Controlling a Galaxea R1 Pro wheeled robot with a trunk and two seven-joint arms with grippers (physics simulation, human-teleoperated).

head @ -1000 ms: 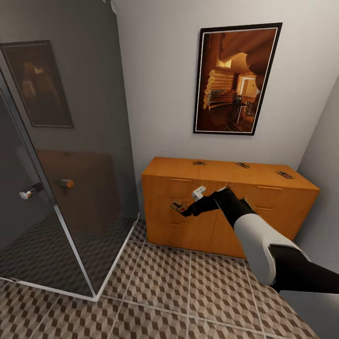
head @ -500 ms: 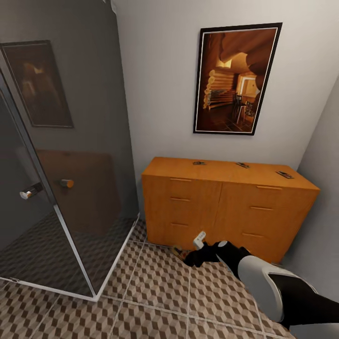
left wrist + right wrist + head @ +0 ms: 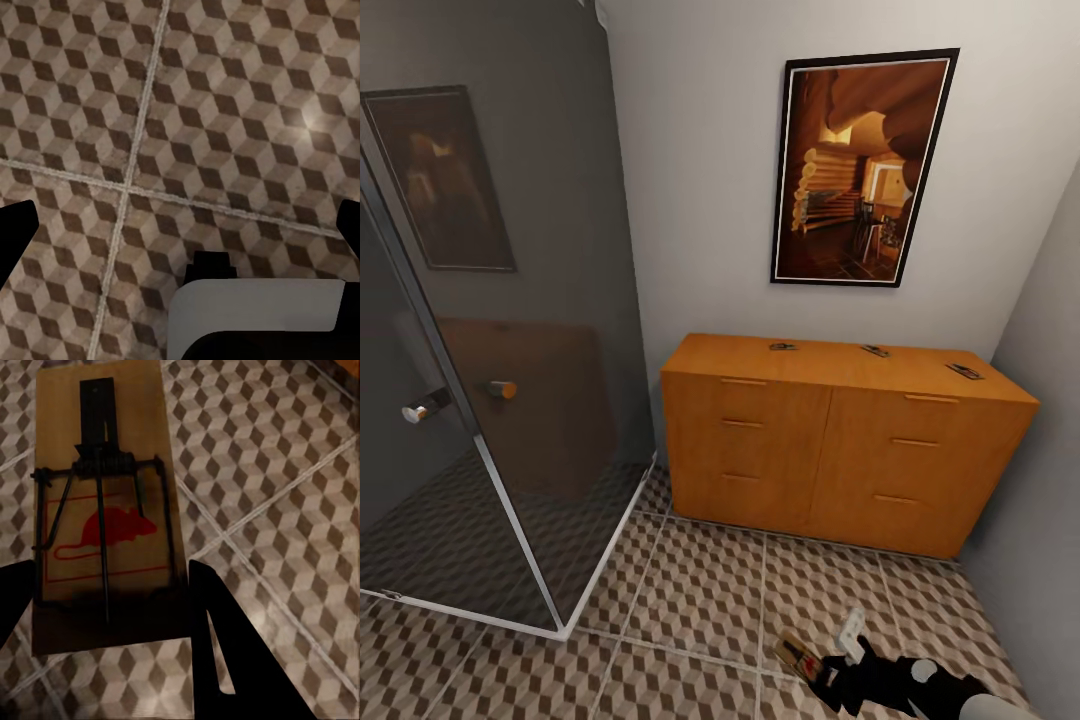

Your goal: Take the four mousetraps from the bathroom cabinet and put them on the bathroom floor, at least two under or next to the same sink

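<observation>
The orange-brown cabinet (image 3: 840,450) stands against the far wall with its drawers shut. Three mousetraps lie on its top: one at the left (image 3: 782,347), one in the middle (image 3: 875,351), one at the right (image 3: 964,371). A fourth mousetrap (image 3: 798,654) (image 3: 105,510) is low over the bathroom floor (image 3: 700,590) near my base, and my right gripper (image 3: 824,674) (image 3: 105,611) is shut on its near end. Whether it touches the tiles I cannot tell. My left gripper (image 3: 180,225) hangs open over the cube-patterned floor (image 3: 225,112). The sink is out of view.
A dark glass shower enclosure (image 3: 490,380) with a white base rail fills the left side. A framed picture (image 3: 860,165) hangs above the cabinet. A grey wall (image 3: 1050,480) closes in on the right of the cabinet.
My right arm has come down from drawer height to floor level and drawn back toward my base, carrying the mousetrap with it. The three traps on the cabinet have not moved.
</observation>
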